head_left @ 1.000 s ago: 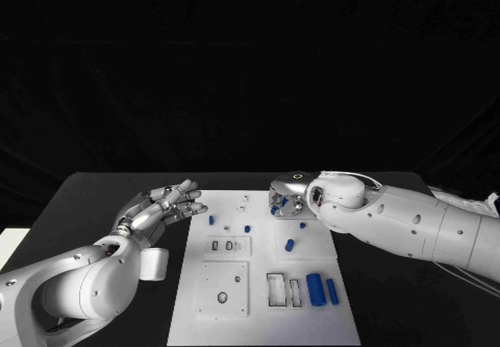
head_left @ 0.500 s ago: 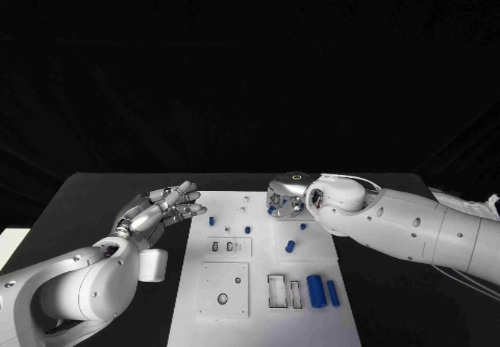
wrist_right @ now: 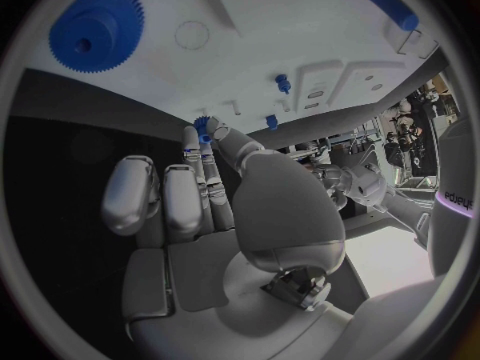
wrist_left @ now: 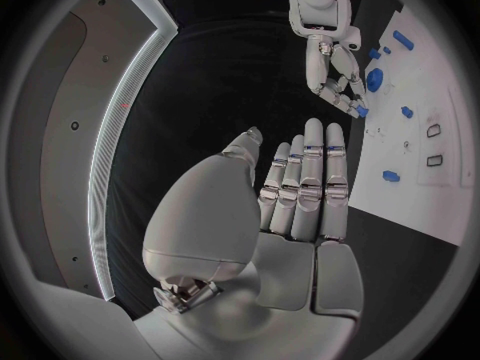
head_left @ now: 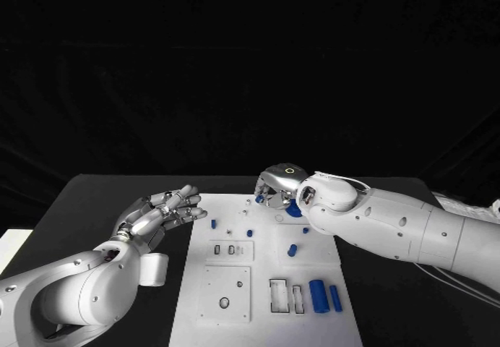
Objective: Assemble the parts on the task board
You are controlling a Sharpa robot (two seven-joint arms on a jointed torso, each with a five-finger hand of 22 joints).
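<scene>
The white task board (head_left: 266, 289) lies in the middle of the black table (head_left: 94, 195). The right hand (head_left: 275, 189) is over the far edge of the board. In the right wrist view its thumb and two fingertips (wrist_right: 213, 128) pinch a small blue toothed part (wrist_right: 202, 125), while the other fingers are curled beside it. A larger blue gear (wrist_right: 96, 28) lies flat on the board close to this hand; in the head view it is partly hidden under the right arm.

The left hand (head_left: 162, 211) is above the table just beside the left edge of the board. It holds nothing, and its fingers (wrist_left: 312, 176) are straight and close together.

Several small blue pegs (head_left: 249, 233) stand on the far half of the board. Two longer blue cylinders (head_left: 325, 296) lie side by side near the right corner of the board closest to the robot, next to a rectangular slot (head_left: 280, 295).
</scene>
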